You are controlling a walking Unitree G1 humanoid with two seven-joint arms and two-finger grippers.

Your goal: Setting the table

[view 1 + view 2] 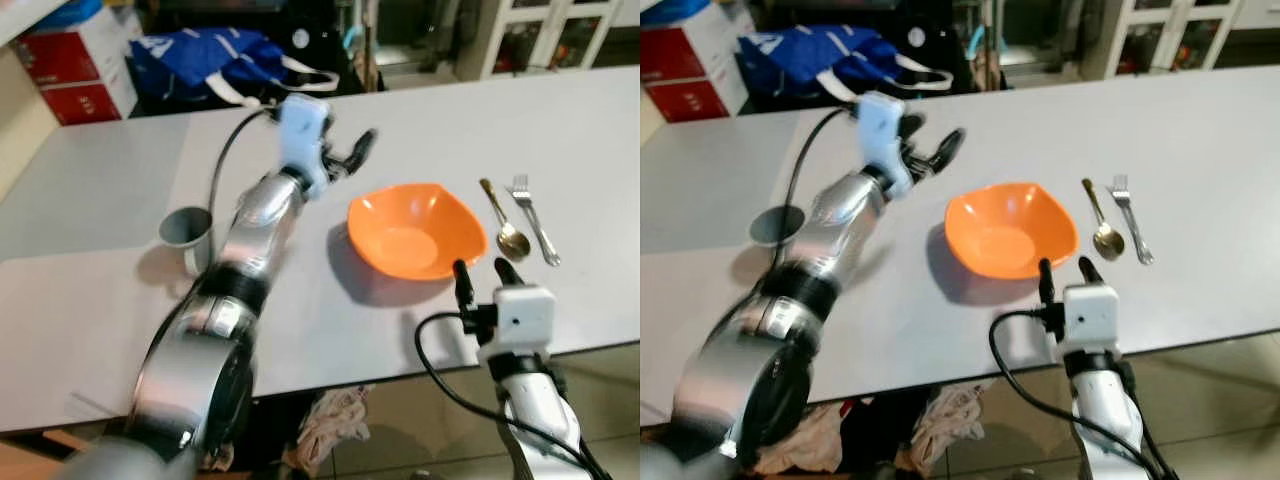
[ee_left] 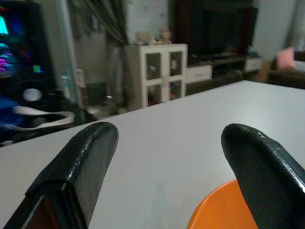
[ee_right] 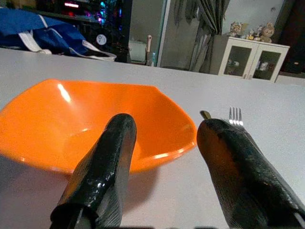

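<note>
Place setting nearly complete: bowl (image 1: 415,230), spoon (image 1: 503,222), fork (image 1: 535,218) laid. Both end effectors, left (image 1: 350,160) and right (image 1: 480,272), spread wide, empty. Next: fetch cup (image 1: 186,232).

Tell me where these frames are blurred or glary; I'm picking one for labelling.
Left eye view: left hand and its arm motion-smeared, bowl and spoon sharper. Right wrist view: glare streaks on the bowl's inside, right hand fingers soft. Left wrist view: whole frame soft, background hazy.
</note>
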